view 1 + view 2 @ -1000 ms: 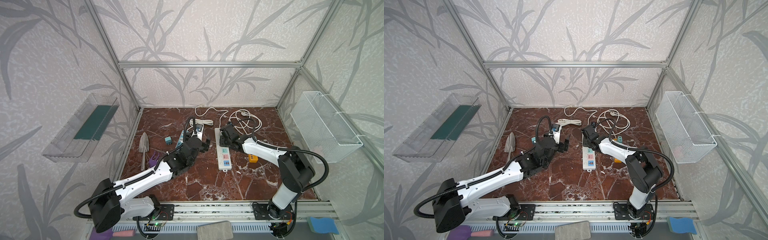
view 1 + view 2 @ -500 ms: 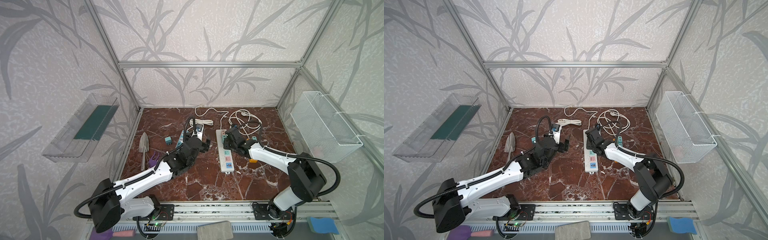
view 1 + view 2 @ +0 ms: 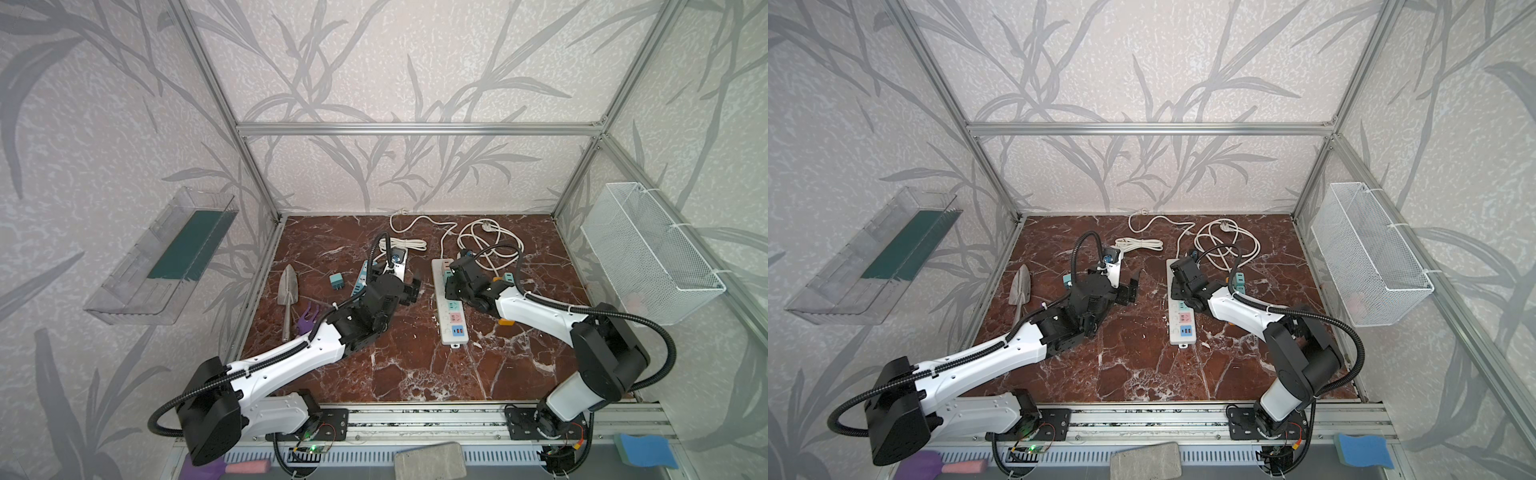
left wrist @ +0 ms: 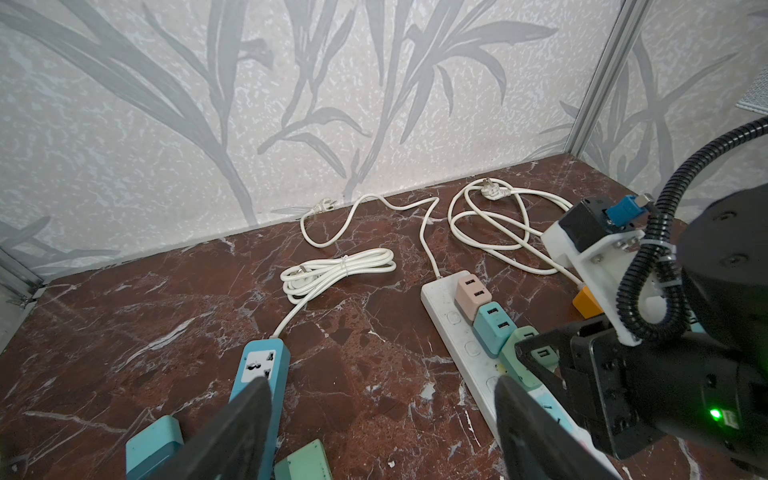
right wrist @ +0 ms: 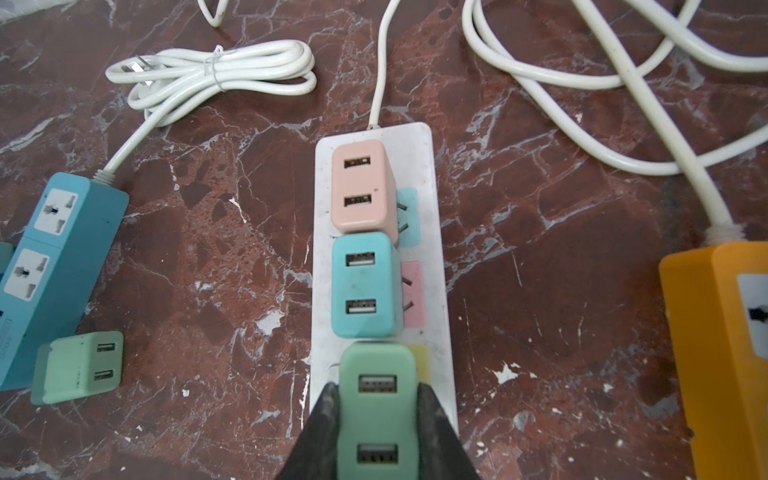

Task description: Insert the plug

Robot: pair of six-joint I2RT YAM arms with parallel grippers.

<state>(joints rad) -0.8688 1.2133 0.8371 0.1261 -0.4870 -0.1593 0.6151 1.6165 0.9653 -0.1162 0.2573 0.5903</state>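
Right wrist view: right gripper [image 5: 376, 392] clamped on green plug [image 5: 377, 419], one finger along each long side. Green plug sits on white power strip [image 5: 432, 166], in one row with blue plug [image 5: 361, 286] and pink plug [image 5: 361, 187], right next to the blue one. A yellow socket patch shows just beside it. Cannot tell whether its prongs are fully seated. Orange power strip [image 5: 719, 353] lies on the table [image 5: 540, 270] to one side of the white power strip, blue power strip [image 5: 54, 257] to the other, with a second green plug [image 5: 79, 368] close against the blue power strip

Left wrist view: left gripper [image 4: 380, 395] spread wide, holding nothing, above bare table between blue power strip and white power strip

Both top views: white power strip lies right of centre frame, running toward the lower edge, with the right gripper over its upper half. Left gripper at centre frame, just left of the white power strip and apart from it. Trowel [image 3: 287, 291] near the table's left edge. White cables [image 3: 490, 245] looped at upper centre
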